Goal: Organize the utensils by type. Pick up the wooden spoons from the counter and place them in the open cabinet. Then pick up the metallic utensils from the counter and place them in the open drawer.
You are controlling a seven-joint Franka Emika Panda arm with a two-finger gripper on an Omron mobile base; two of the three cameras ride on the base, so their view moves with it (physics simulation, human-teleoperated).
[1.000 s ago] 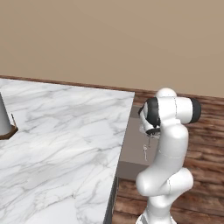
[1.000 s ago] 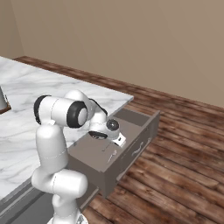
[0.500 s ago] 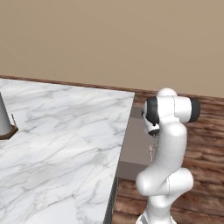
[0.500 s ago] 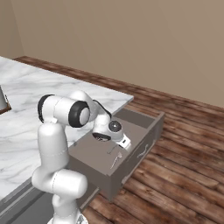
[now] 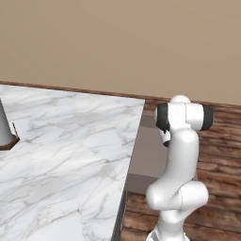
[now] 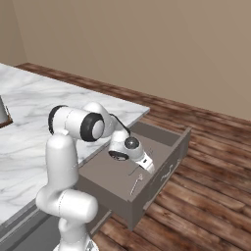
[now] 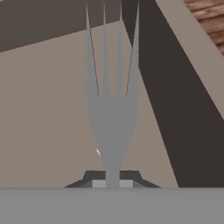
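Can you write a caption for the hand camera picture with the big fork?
A grey metal fork, its neck pinched in the gripper, points tines-first over the open drawer.

The white marble tabletop (image 5: 66, 155) with grey veins carries a grey object on a dark brown base (image 5: 5, 134) near its left edge. Just beside its right edge, the open drawer (image 6: 110, 176) stands pulled out over the wooden floor (image 6: 206, 206), a small metallic utensil (image 6: 135, 185) held over its flat grey-brown bottom.
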